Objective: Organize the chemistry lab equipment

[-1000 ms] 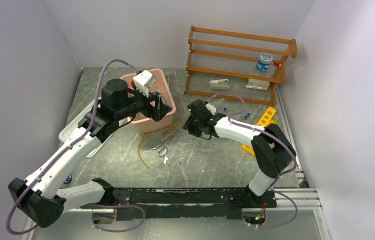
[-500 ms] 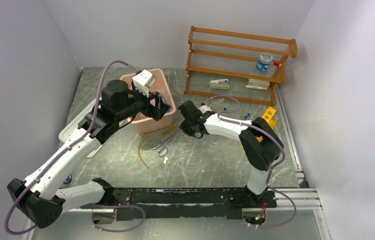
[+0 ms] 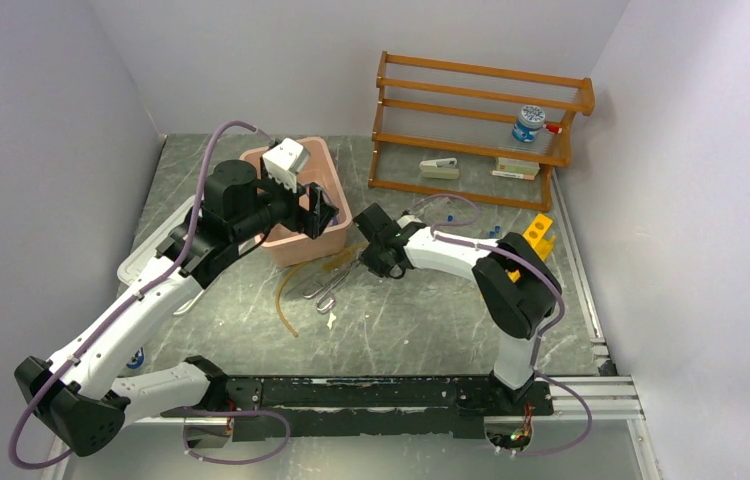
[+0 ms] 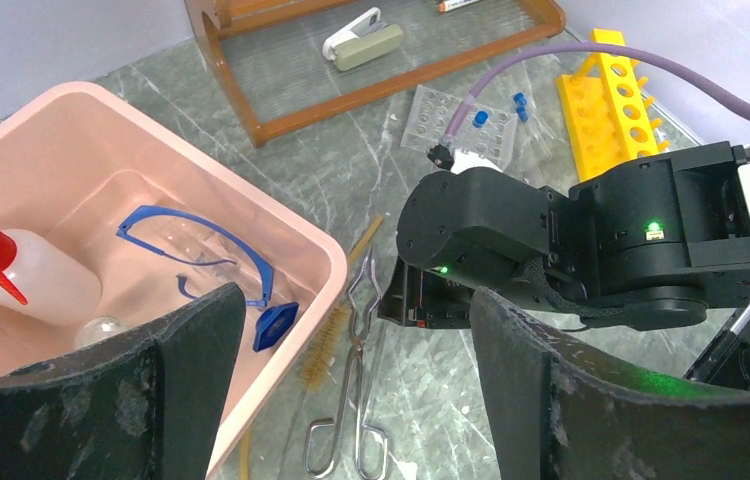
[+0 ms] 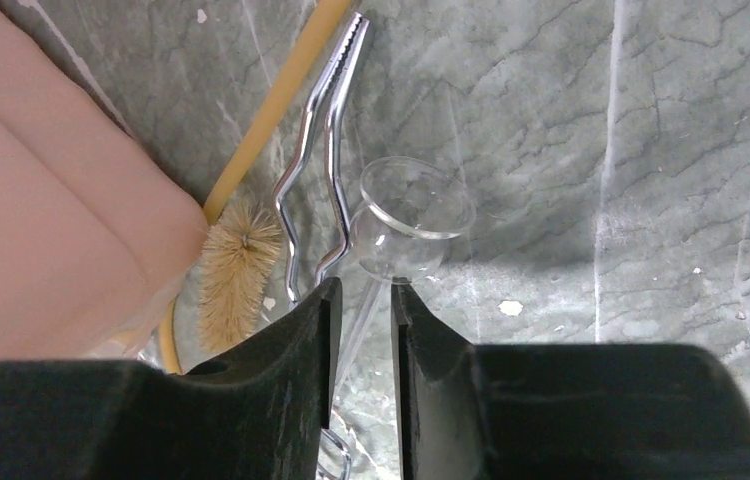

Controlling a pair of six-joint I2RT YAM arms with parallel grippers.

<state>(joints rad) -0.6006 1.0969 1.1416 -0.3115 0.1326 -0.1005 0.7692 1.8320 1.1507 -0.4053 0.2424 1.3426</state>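
The right arm has swung further left across the counter (image 3: 431, 320) than it stood a second ago, its elbow now covering most of the yellow holed rack (image 4: 611, 110). The left arm has barely shifted and still hangs over the pink tub (image 4: 321, 250).

The right gripper (image 5: 363, 300) is down by the tub's near corner. Its jaws are narrow, with the thin stem of a small glass funnel (image 5: 406, 225) running between them and a sliver of gap on either side. The funnel lies on its side on the counter, touching the metal tongs (image 5: 326, 130). Just beside the tongs are the amber rubber tubing (image 5: 271, 110) and a bristle brush (image 5: 236, 265), both against the tub wall.

The left gripper (image 4: 351, 310) has its jaws spread wide with nothing in them.

In the tub lie the red-capped wash bottle (image 4: 41, 280), the blue-framed goggles (image 4: 196, 240), a blue hexagonal piece (image 4: 276, 325) and a clear round bulb (image 4: 101, 330).

The wooden shelf (image 3: 481, 110) at the back carries a blue-lidded jar (image 3: 528, 123) on its middle level and a white clip-like item (image 3: 439, 168) lower down.
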